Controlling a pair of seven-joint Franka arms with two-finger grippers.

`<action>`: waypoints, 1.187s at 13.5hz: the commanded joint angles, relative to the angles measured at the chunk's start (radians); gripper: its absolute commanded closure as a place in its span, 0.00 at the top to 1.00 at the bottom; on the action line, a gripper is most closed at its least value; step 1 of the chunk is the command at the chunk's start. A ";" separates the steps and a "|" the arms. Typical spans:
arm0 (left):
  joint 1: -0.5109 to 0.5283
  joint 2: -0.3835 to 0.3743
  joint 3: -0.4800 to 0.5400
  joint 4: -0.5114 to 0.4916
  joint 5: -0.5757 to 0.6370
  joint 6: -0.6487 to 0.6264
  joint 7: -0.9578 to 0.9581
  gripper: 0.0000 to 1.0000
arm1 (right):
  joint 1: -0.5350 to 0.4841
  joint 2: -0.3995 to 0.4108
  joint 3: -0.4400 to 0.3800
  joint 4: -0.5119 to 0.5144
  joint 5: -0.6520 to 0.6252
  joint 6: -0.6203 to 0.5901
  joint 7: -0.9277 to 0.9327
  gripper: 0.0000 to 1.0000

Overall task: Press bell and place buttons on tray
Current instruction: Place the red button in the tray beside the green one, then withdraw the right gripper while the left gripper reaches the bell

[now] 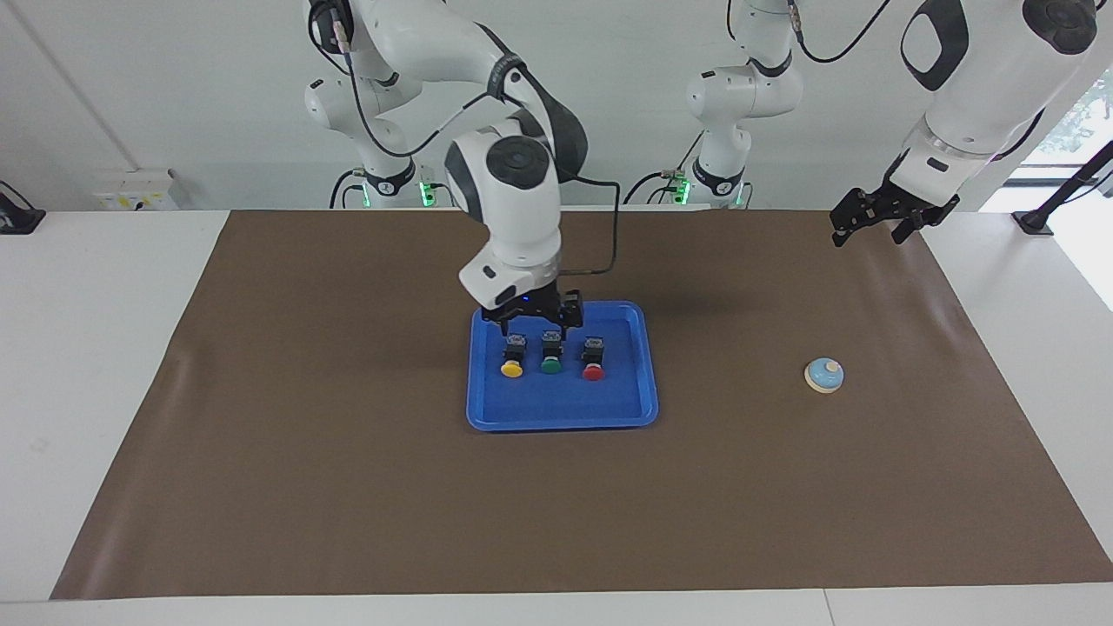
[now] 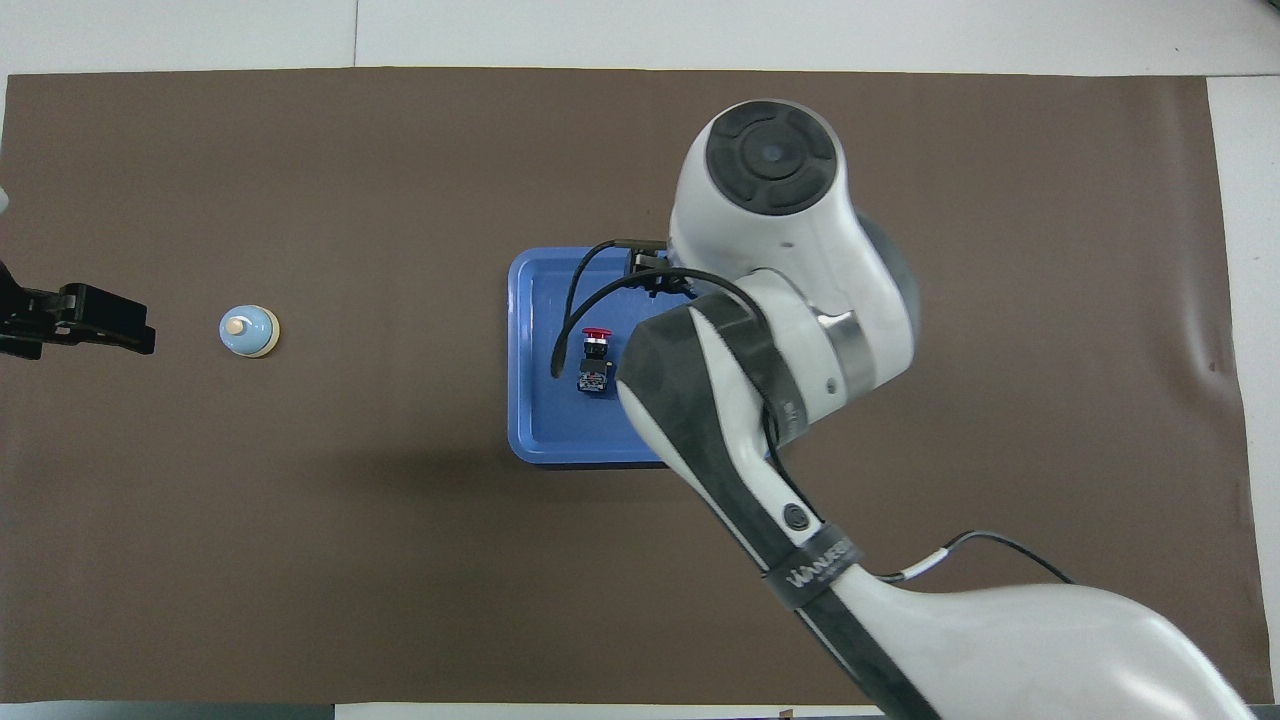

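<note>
Right gripper [image 1: 532, 323] high over the tray [image 1: 626, 409], jaws wide, holding nothing; yellow button [image 1: 512, 361], green button [image 1: 551, 356] and red button [image 1: 594, 362] lie in a row in the tray beneath. Left gripper [image 1: 878, 219] waits raised, jaws spread, over the brown mat's [image 1: 348, 487] short edge; bell [image 1: 824, 375] on the mat toward its end.

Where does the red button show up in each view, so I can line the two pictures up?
Facing view: the red button lies in the blue tray, at the end of the button row toward the bell.
Overhead view: the red button is in the tray, beside the right arm.
Shared landmark: the bell.
</note>
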 commanded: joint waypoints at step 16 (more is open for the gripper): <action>0.047 0.032 0.015 -0.336 -0.008 0.478 -0.014 0.00 | -0.477 -0.413 0.014 -0.241 -0.102 -0.225 -0.554 1.00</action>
